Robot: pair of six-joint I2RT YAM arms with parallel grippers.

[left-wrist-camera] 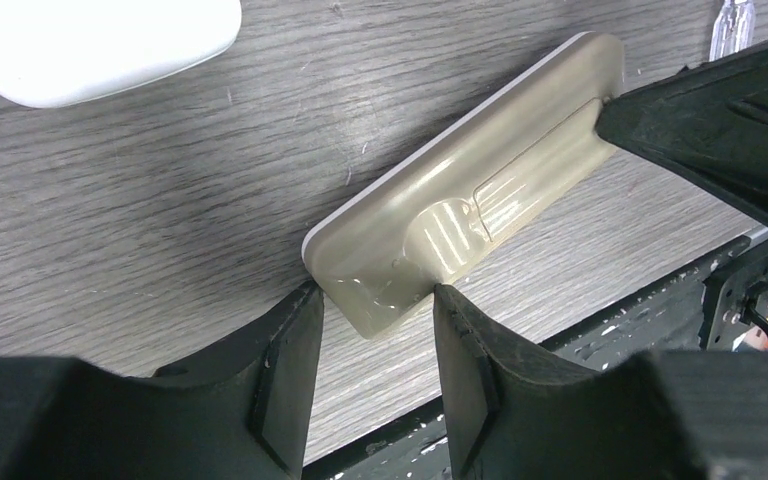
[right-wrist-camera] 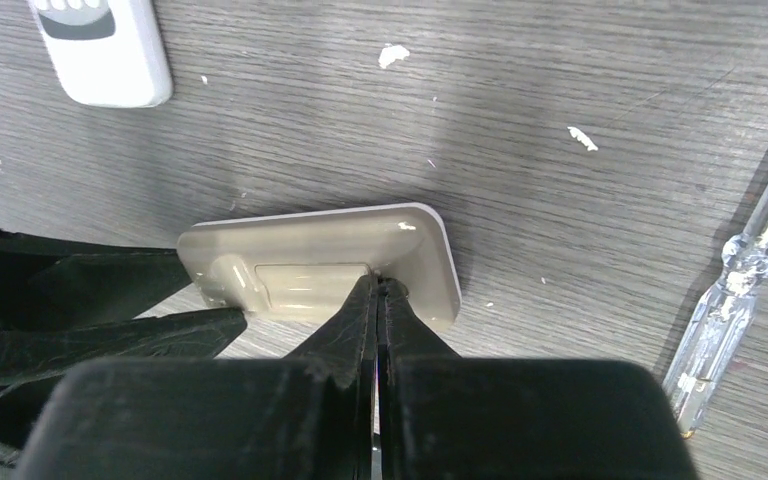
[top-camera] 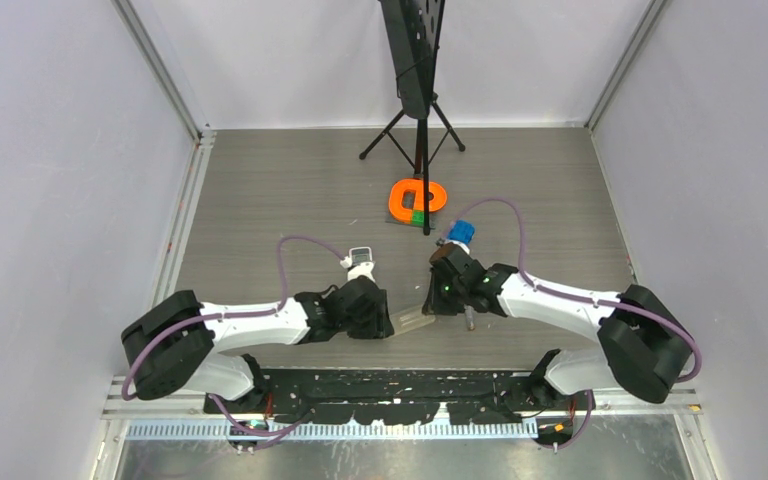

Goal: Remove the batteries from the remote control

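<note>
- Right gripper (right-wrist-camera: pixel 380 286), bottom centre of its wrist view: jaws pressed together, tips resting on the battery cover (right-wrist-camera: pixel 305 280) of the beige remote control (right-wrist-camera: pixel 415 240).
- Left gripper (left-wrist-camera: pixel 372 298), lower centre: jaws partly open, astride the remote's near end.
- The remote lies back-up on the grey table (right-wrist-camera: pixel 560 80), mid-frame; cover closed, batteries hidden.
- White remote (right-wrist-camera: pixel 110 45) upper left; clear-handled screwdriver (right-wrist-camera: pixel 740 290) at the right edge.

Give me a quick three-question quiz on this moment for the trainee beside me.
1. True or false: the right fingers are shut, tips on the beige remote.
2. Which lies right of that remote in the right wrist view? A) a cup B) clear-handled screwdriver C) a spoon
3. What sits between the left fingers?
Key: 1 true; 2 B; 3 the remote's end.
</note>
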